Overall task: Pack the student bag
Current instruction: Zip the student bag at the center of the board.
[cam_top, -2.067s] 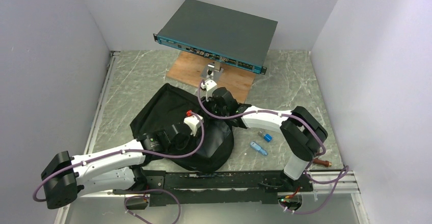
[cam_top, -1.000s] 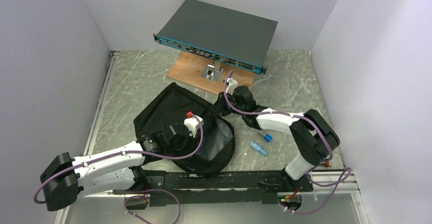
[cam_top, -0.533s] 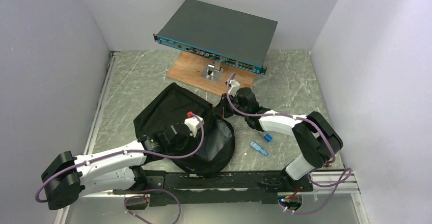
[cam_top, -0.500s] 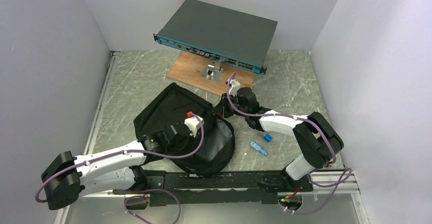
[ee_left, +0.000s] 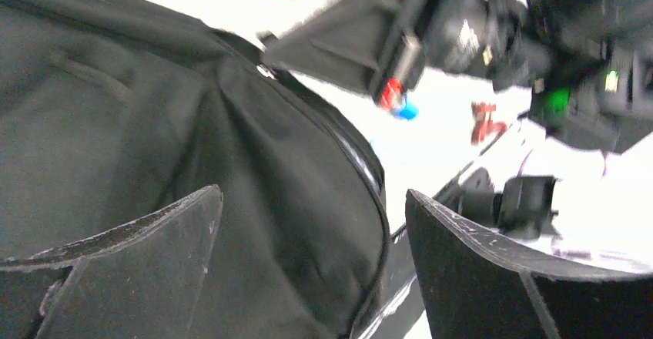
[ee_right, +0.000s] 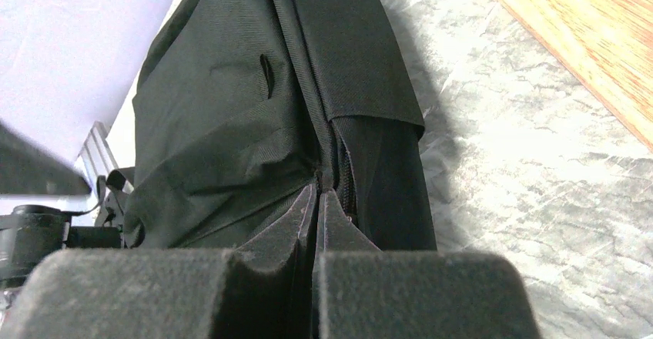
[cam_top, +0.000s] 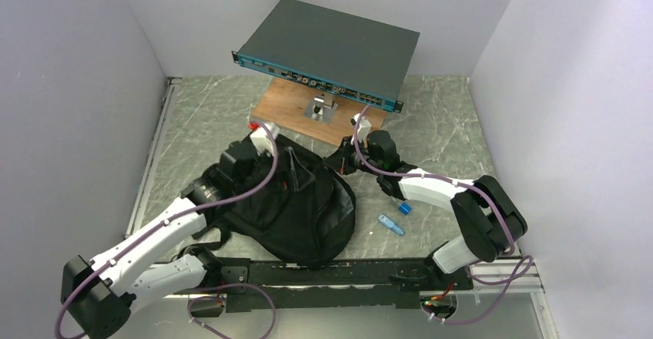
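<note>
The student bag [cam_top: 308, 216], a black soft backpack, lies on the marble table in front of the arm bases. My left gripper [cam_top: 296, 171] hovers open over the bag's upper middle. In the left wrist view its fingers [ee_left: 313, 192] stand wide apart above the black fabric [ee_left: 115, 123], with nothing between them. My right gripper [cam_top: 336, 162] is at the bag's upper right edge. In the right wrist view its jaws [ee_right: 318, 192] are pressed together on the zipper pull where the bag's [ee_right: 223, 100] zipper line ends.
A dark grey rack device [cam_top: 327, 50] with a teal front sits on a stand over a wooden board [cam_top: 289, 108] at the back. Two small blue items [cam_top: 391, 225] [cam_top: 400, 206] lie on the table right of the bag. Walls close in on three sides.
The left gripper let go and opened, and its arm swung up to the bag's upper left. The bag still lies open on its right side. The right gripper shifted slightly right and stayed shut.
</note>
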You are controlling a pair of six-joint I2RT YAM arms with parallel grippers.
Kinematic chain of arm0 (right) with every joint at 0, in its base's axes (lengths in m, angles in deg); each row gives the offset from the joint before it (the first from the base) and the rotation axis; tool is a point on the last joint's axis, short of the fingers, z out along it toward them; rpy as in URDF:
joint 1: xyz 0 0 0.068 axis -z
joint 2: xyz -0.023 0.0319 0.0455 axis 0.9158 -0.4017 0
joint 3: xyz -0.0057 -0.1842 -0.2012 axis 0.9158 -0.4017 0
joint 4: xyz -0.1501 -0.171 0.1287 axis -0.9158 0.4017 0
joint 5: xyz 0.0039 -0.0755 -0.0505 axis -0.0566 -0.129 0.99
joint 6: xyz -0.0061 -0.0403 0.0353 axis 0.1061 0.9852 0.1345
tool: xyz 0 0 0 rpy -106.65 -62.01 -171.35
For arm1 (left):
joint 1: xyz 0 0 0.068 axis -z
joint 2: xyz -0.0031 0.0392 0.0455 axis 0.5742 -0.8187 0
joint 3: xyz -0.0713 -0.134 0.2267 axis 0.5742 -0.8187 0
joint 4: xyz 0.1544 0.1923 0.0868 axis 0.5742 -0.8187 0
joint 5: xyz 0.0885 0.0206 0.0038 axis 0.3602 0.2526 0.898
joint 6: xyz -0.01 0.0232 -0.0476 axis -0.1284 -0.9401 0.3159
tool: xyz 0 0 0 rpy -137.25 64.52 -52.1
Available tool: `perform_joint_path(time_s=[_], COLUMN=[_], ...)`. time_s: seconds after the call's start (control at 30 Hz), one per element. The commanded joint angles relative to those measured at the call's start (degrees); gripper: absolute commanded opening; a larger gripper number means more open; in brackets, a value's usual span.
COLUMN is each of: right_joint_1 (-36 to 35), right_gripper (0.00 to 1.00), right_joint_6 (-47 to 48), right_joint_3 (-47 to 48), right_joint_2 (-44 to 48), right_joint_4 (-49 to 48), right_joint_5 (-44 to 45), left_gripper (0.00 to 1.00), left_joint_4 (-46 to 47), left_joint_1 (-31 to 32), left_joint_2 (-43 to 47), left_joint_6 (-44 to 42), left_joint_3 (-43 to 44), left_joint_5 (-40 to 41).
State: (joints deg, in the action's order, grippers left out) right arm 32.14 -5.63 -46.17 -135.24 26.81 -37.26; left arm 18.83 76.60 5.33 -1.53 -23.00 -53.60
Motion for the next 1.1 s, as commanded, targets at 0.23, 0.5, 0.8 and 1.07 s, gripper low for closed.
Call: perform_joint_path(time_s=[0.23,0.5,0.8,1.07], right_joint_1=[0.5,-0.5,-1.8,-3.9], right_gripper=[0.00,0.00,0.00,0.00], right_joint_6=[-0.8,5.2,14.6,11.9], right_joint_3=[-2.2,-2.2,-2.3,-5.1], right_joint_2=[3.4,4.8,8.3,12.8], right_joint_4=[-7.6,-6.5,-1.6,-1.6], right_joint_5=[-2.9,-4.1,-4.2,-0.3], left_gripper=[0.79,0.75,0.75,0.17], left_joint_4=[-13.9,-27.7,-30.7,-27.2], left_joint_1=[-10.3,-10.2,-12.1,-14.3], left_joint_2=[-27.0,-42.0,-52.0,-49.6], left_joint_6=[20.5,31.6,33.9,36.4], left_joint_3=[20.9,33.0,38.1,33.9], left_joint_5=[-3.2,2.0,5.1,17.0])
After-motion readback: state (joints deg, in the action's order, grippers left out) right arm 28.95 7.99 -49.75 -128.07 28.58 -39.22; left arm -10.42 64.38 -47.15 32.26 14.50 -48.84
